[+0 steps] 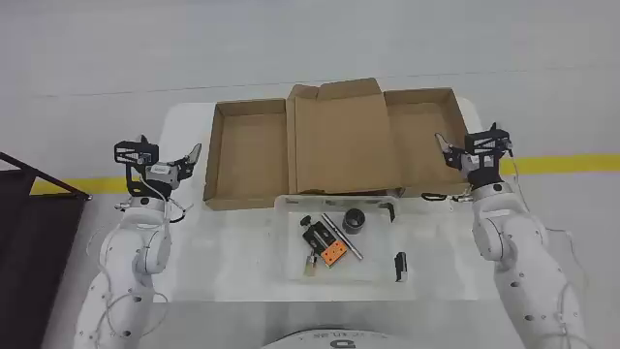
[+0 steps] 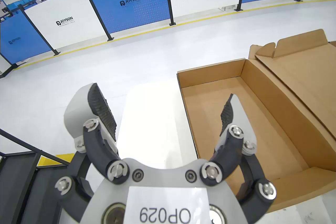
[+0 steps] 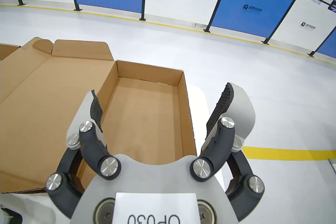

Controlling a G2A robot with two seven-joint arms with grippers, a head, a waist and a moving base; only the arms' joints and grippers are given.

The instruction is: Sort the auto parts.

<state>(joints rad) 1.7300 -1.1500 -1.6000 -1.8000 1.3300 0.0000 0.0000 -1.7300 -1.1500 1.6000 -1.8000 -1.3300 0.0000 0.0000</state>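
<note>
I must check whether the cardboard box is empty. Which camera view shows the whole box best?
The top view: the cardboard box lies whole there, both open compartments bare, a flat flap between them. The left wrist view shows one compartment and part of the flap; the right wrist view shows the other compartment, also bare.

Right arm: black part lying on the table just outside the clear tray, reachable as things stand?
Probably yes. The right gripper is open and empty near the box; the black part lies on bare table on that arm's side, nothing over it.
</note>
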